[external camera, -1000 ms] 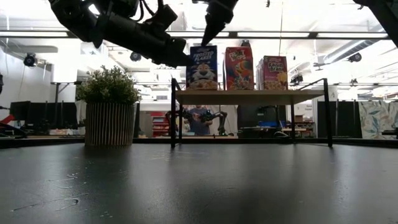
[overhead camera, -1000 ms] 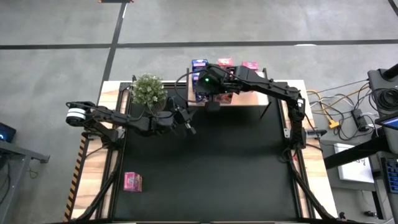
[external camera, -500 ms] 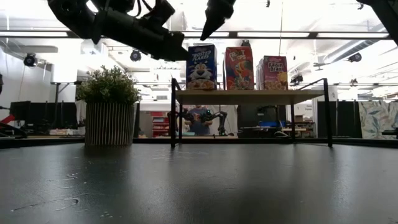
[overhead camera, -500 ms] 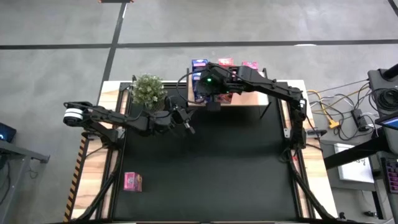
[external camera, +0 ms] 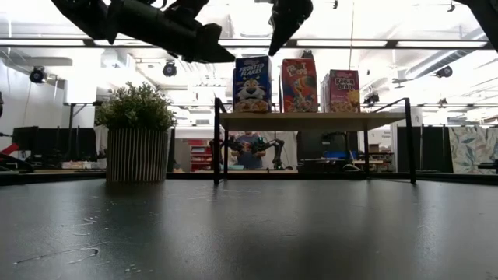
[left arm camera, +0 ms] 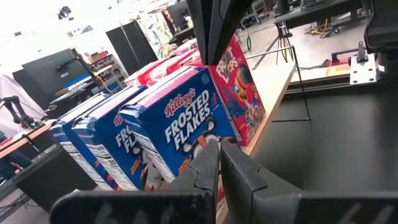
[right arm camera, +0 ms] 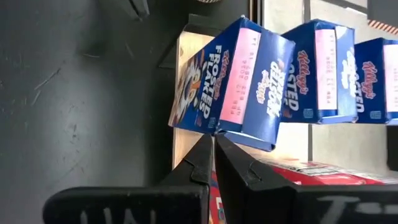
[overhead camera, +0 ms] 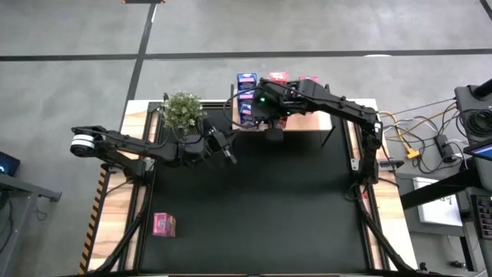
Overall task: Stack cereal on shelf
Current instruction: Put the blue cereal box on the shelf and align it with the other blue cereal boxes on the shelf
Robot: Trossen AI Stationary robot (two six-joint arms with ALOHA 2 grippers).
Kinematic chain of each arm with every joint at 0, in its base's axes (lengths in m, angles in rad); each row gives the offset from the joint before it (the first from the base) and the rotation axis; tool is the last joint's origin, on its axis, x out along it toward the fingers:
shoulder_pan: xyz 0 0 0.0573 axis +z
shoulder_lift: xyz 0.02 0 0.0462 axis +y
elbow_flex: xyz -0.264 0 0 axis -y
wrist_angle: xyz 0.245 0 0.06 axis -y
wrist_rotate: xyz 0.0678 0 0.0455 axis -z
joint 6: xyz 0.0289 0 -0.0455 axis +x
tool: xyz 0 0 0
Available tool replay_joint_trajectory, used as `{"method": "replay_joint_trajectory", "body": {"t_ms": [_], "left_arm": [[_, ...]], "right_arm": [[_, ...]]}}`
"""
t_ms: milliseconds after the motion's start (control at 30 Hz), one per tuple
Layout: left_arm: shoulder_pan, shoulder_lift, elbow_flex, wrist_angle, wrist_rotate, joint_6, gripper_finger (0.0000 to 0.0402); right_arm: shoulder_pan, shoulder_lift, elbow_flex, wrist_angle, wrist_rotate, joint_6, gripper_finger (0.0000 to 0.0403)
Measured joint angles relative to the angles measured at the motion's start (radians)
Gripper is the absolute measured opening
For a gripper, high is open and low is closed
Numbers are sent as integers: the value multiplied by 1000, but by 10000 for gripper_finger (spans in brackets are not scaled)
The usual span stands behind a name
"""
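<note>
Right gripper: fingers pressed together, nothing between them, tips just above the front Frosted Flakes box at the plant end of the shelf. Left gripper: fingers likewise closed and empty, hovering off the shelf's front edge on the side of the potted plant, aimed at the same box.

Cereal on the shelf, low view: blue Frosted Flakes box at the plant end, red Froot Loops box beside it, Raisin Bran box next, all upright. The wrist views show more blue boxes ranked behind the front one. One pink box lies alone on the table, well away from the shelf, near the opposite edge on the left arm's side.

Handling (judgement): small cardboard boxes, light, thin-walled, fairly stiff along edges but the broad faces would dent under squeeze. Printed card looks smooth, so possibly slippery. Best grip is across the narrow depth, near mid-height, with modest force. Upright boxes look tippy; a nudge could topple the row.
</note>
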Motion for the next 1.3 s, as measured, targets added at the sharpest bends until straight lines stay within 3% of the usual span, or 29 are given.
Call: {"method": "replay_joint_trajectory", "body": {"t_ms": [233, 700, 1300], "left_arm": [[0, 0, 0, -2, 0, 0, 0], [0, 0, 0, -9, 0, 0, 0], [1, 0, 0, -22, -2, 0, 0]], "right_arm": [[-11, 0, -25, 29, 2, -9, 8], [-17, -1, -62, 95, 104, -71, 9], [-5, 0, -63, 117, 102, -90, 9]]}}
